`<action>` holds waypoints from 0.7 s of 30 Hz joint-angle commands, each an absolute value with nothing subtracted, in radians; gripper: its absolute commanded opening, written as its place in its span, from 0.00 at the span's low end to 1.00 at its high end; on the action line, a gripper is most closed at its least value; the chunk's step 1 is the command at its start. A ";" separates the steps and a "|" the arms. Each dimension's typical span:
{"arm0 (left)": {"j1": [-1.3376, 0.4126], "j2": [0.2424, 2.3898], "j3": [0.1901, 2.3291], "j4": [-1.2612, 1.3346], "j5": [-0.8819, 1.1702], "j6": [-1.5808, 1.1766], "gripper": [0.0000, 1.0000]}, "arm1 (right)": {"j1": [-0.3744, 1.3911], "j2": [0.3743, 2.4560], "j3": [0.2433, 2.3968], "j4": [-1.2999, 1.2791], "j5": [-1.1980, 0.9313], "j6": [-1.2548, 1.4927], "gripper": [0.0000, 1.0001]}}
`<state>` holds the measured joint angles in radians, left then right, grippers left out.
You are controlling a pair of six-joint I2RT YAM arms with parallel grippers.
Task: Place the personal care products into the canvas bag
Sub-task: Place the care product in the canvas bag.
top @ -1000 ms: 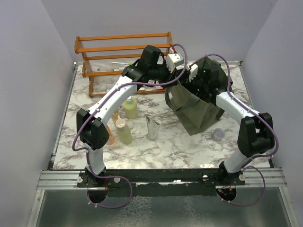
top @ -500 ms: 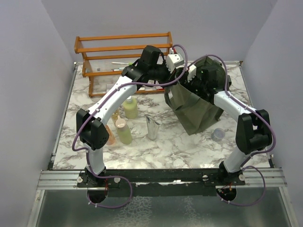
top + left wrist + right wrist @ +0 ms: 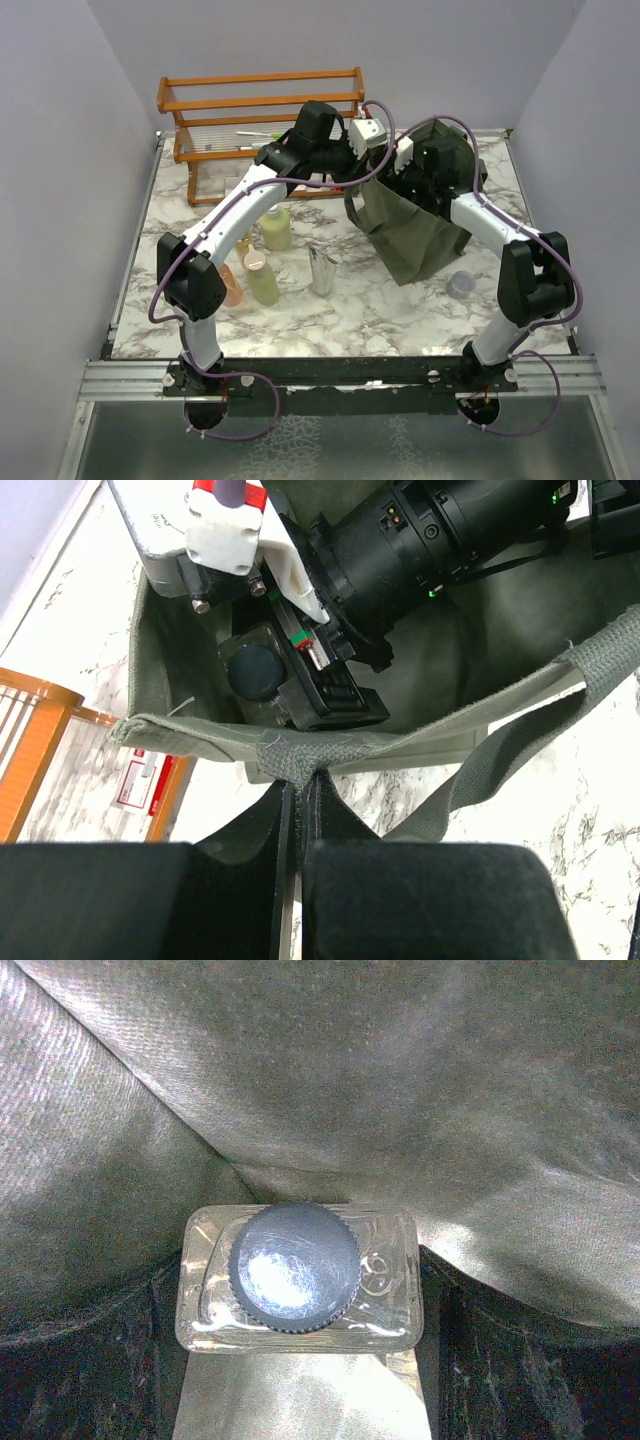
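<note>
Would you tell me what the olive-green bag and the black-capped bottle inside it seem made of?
Boxy olive-green bag: matte woven canvas, judging by its weave, stitched hem and creases. Clear rectangular bottle: probably glossy transparent plastic, given its highlights; glass possible. Ribbed black cap: likely matte plastic.

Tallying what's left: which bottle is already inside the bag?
The clear bottle with the black ribbed cap, down inside the canvas bag. The pale green bottles and the amber-orange bottle stand outside on the marble table.
</note>
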<state>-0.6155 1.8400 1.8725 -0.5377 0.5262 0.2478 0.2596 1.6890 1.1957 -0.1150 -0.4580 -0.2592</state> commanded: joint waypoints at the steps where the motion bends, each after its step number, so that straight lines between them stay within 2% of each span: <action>1: -0.614 1.810 1.860 -0.528 0.483 0.272 0.00 | 0.281 1.682 1.190 -0.118 -0.406 -0.265 0.38; 7: -0.614 1.807 1.849 -0.528 0.487 0.274 0.00 | 0.288 1.673 1.186 -0.115 -0.383 -0.255 0.42; 8: -0.614 1.805 1.847 -0.526 0.486 0.274 0.00 | 0.288 1.673 1.186 -0.115 -0.380 -0.252 0.44; 10: -0.614 1.803 1.842 -0.523 0.487 0.275 0.00 | 0.288 1.670 1.187 -0.116 -0.374 -0.250 0.55; 21: -0.614 1.796 1.825 -0.513 0.489 0.273 0.00 | 0.289 1.654 1.212 -0.135 -0.368 -0.236 0.69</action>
